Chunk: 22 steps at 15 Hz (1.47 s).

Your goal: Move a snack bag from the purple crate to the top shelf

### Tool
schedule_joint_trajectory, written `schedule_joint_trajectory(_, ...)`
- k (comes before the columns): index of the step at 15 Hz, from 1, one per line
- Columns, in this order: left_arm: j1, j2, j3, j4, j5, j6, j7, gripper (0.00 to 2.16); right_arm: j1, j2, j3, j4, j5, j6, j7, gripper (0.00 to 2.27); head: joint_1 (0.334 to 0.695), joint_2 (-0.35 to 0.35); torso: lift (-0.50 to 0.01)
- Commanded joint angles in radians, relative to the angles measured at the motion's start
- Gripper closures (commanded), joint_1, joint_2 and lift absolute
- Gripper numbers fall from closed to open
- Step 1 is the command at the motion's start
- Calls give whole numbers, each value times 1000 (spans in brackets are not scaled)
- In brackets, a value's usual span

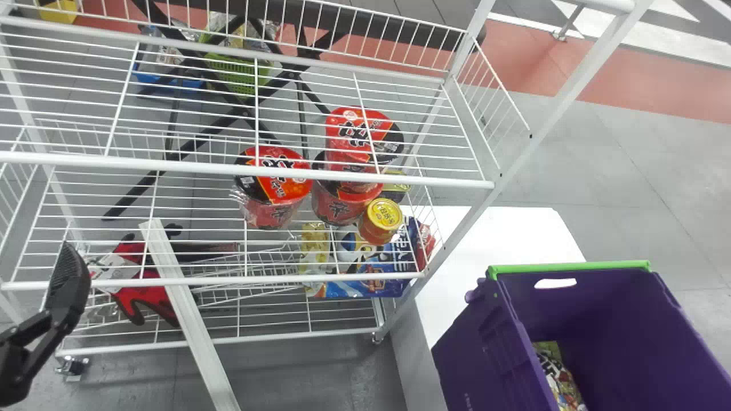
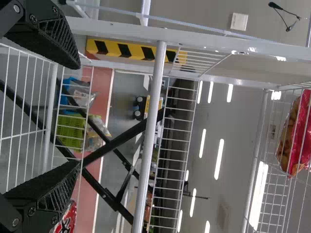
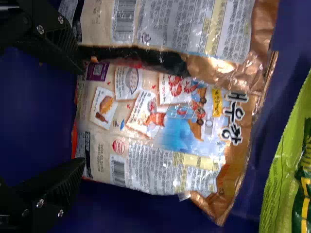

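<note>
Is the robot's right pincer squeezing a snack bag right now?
No, the right pincer stands wide open in front of a snack bag.

A white wire rack (image 1: 114,164) holds round red-and-black tubs (image 1: 285,191), a yellow-lidded jar (image 1: 384,214), a glossy blue bag (image 1: 342,288) and red-and-black gloves (image 1: 137,297). Beside it, a green-edged purple plastic crate (image 1: 468,348) stands on a white desk (image 1: 485,234).

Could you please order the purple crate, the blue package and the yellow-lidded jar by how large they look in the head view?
1. Purple crate
2. Blue package
3. Yellow-lidded jar
</note>
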Motion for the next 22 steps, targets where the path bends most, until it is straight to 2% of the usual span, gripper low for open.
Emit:
schedule_joint_trajectory(1,-2,0,0,7,3,-4,-6,124,0,-6,-3,5,2,-8,-22,211,695,-350,-453)
schedule_joint_trajectory(4,-7,-3,0,13,4,-7,-11,124,-4,-1,-3,16,-18,-35,-42,211,695,-350,-453)
schedule_joint_trajectory(7,-15,-5,0,22,4,-7,-12,124,-6,2,-1,16,-65,-35,-24,215,695,-350,-453)
schedule_joint_trajectory(16,-21,0,8,39,32,-34,-34,124,-7,8,-6,37,-76,-41,-31,259,695,-350,-453)
schedule_joint_trajectory(22,-19,0,9,39,32,-34,-39,124,-12,5,-12,37,-78,-54,-113,259,695,-350,-453)
